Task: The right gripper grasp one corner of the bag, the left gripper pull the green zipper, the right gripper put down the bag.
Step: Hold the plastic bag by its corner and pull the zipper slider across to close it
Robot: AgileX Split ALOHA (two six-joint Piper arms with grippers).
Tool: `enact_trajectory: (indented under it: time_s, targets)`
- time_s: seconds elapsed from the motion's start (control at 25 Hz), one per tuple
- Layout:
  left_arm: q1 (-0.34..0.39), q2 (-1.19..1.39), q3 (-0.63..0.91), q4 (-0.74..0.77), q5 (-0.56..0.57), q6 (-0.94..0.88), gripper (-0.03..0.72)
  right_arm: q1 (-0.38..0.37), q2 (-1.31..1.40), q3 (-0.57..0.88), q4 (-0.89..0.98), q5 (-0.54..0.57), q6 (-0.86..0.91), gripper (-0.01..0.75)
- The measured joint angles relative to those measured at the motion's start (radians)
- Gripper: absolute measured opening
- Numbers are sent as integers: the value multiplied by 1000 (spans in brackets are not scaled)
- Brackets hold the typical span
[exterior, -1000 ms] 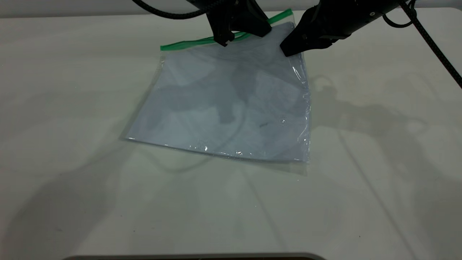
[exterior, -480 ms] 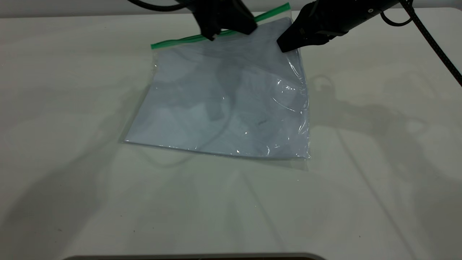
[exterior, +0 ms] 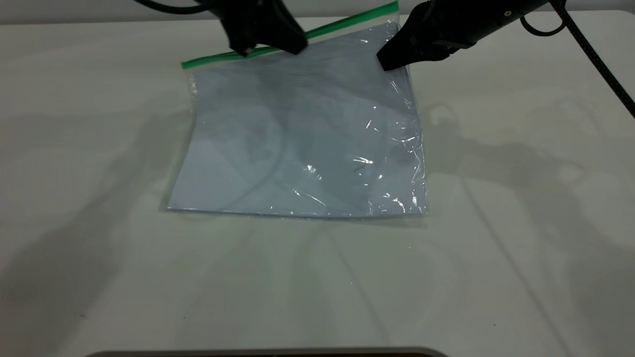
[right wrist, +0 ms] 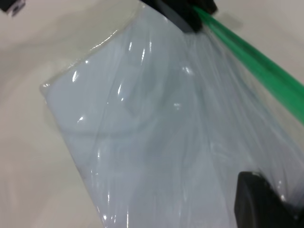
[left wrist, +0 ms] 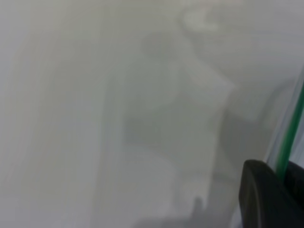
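Note:
The bag (exterior: 297, 139), a clear pouch with pale sheets inside, lies on the table with its far edge lifted. The green zipper (exterior: 342, 24) runs along that far edge. My left gripper (exterior: 245, 49) is shut on the zipper near its middle; in the left wrist view the green strip (left wrist: 290, 133) passes between its black fingers (left wrist: 261, 194). My right gripper (exterior: 391, 60) is shut on the bag's right edge just below the raised far-right corner (exterior: 396, 9). In the right wrist view the bag (right wrist: 156, 133), the zipper (right wrist: 266, 71) and the left gripper (right wrist: 183, 14) all show.
The pale table (exterior: 99, 258) stretches wide around the bag on the left, right and near sides. A black braided cable (exterior: 600, 64) hangs off the right arm at the far right.
The left gripper has slid to the left along the green zipper. The bag's far-left corner has shifted left with it and the plastic has pulled tauter. The right gripper has barely moved.

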Motion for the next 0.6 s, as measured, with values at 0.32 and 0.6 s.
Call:
enact_trajectory:
  time_s: [0.32, 0.6]
  targets:
    - [65, 0, 0, 103, 37, -83, 60, 0, 0, 0, 0, 7, 0, 36]
    - [123, 0, 0, 221, 48, -182, 63, 0, 0, 0, -1, 7, 0, 36]
